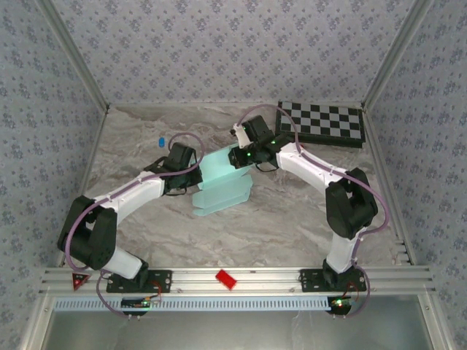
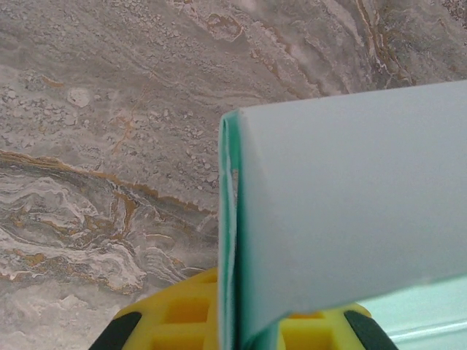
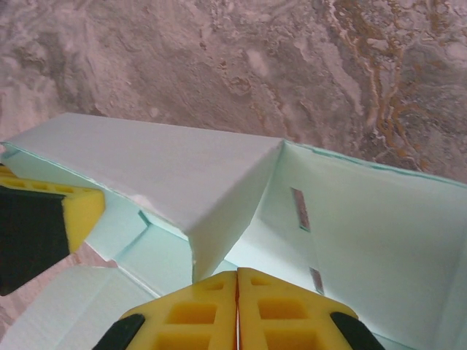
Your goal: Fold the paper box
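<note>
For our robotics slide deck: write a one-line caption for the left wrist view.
Left gripper pinching a folded edge of the pale mint paper box above the marble table.

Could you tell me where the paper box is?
Top view: the paper box sits mid-table, the left gripper pinching its left edge, the right gripper at its far corner, checkered board farther right.

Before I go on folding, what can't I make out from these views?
- Top external: wrists cover where jaws meet the paper box.
- Left wrist: a raised box panel hides the table behind it; the frame's bottom edge cuts off the left gripper.
- Right wrist: whether the right gripper pinches card; its shut jaws hide it.
- Top external: small blue object, too small to identify.
</note>
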You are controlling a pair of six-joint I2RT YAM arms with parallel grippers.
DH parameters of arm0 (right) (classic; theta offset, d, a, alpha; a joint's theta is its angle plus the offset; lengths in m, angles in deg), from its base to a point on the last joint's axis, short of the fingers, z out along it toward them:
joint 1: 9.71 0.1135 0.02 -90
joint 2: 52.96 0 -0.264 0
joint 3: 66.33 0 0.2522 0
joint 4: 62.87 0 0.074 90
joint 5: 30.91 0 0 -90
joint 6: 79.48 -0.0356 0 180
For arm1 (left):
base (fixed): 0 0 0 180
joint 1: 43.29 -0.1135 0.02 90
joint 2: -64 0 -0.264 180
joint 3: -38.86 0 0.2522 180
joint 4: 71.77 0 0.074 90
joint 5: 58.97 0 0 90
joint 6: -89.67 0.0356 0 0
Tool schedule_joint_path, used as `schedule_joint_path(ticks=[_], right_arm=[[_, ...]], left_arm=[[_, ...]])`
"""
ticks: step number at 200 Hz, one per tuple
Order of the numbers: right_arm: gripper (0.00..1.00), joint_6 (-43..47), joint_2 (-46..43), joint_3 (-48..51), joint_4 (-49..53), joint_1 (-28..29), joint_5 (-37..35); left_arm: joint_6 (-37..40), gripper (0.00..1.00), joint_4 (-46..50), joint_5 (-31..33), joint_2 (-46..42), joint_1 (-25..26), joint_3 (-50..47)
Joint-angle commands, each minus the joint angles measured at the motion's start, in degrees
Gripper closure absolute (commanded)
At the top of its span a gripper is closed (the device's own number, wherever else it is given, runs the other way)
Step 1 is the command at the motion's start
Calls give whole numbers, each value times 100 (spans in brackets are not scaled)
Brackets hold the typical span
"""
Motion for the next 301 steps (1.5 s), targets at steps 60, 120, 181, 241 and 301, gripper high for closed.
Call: schedule_joint_path(ticks=[60,120,181,241,301], right_arm=[[92,17,-527,214,20,-28,-539],[92,254,-480,4,991,32,-1639],[92,393,-319,-71,1495,146,-2228],[93,363,-117,-168,1654,215,-2468],[93,188,-226,45,1250,130,-1524]], left_arm=[[-74,100,-131,-132,6,32,227],[-57,100,-101,-74,-3,36,197],[-35,100,-74,10,11,32,200],[-48,100,-109,-3,34,32,202],[-57,100,-165,-69,66,33,204]])
